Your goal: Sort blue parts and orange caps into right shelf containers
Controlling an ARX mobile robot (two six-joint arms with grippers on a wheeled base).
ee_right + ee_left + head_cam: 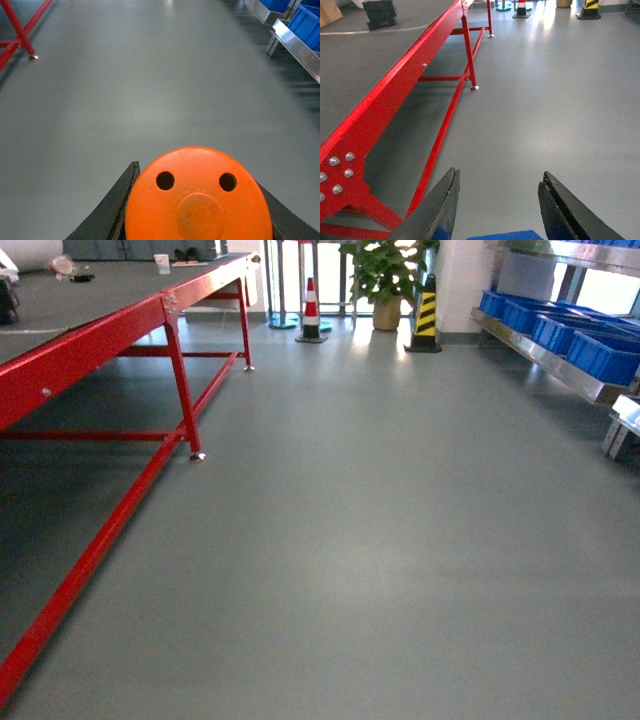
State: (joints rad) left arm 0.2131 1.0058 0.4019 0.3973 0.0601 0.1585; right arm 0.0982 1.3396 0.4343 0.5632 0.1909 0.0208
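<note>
While the round orange cap [199, 197] sits clamped in the right gripper [197, 200] and a solid blue block [505, 235] shows between the left gripper's [497, 210] spread jaws, grip unclear, the blue ribbed plastic bins [575, 335] wait far right; jolts crossing the grey floor [380, 540] could shake either loose.

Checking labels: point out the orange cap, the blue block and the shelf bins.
Round orange cap with holes [198, 197]: right wrist view, flat top face.
Bright-blue solid block [504, 235]: left wrist view, top face.
Large blue plastic shelf bins [603, 355]: head view, nearest bin's front wall.
</note>
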